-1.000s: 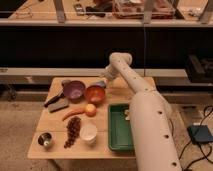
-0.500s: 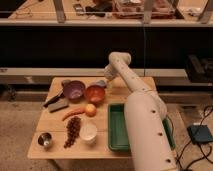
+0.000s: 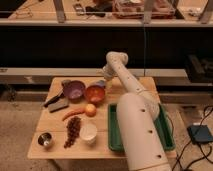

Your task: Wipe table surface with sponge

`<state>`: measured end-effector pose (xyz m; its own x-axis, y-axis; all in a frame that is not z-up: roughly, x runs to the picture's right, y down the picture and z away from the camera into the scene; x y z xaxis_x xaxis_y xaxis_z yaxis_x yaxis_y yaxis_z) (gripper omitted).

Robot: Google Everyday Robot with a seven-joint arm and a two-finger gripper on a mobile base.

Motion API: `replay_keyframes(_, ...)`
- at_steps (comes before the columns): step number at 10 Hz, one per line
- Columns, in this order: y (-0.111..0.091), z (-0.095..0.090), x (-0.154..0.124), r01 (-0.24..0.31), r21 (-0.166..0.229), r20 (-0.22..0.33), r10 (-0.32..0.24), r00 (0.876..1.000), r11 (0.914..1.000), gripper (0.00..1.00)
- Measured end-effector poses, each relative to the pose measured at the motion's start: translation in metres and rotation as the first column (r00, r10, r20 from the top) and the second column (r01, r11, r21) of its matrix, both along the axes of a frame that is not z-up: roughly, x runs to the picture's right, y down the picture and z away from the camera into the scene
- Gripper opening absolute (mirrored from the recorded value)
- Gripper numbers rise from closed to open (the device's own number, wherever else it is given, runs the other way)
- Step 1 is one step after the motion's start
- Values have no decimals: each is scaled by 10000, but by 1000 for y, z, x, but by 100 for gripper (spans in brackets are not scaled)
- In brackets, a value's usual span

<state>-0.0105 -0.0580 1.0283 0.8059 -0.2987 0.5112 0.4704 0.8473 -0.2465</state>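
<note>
Wooden table surface [image 3: 55, 145] lay crowded with dishes; the gripper [image 3: 102, 84] hung at the far edge above the orange bowl [image 3: 95, 93], probably reaching for the sponge.

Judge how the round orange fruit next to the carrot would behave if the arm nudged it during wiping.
The orange fruit looks round with nothing bracing its sides, so it would probably roll across the table surface. It touches or nearly touches the carrot, which might stop it that way. The end effector is at the far edge by the orange bowl, away from it.
</note>
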Motion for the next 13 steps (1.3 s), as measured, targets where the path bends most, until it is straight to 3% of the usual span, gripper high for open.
replay_keyframes(3, 5, 5, -4, 227, -146, 2, -227, 9997, 9996, 80)
replay_keyframes(5, 9, 7, -6, 489, -225, 18, -489, 9988, 9985, 72)
replay_keyframes(11, 22, 10, -13, 999, -584, 234, -986, 9948, 9933, 10)
replay_keyframes(13, 28, 4, -2, 718, -701, 659, -672, 9956, 9950, 0)
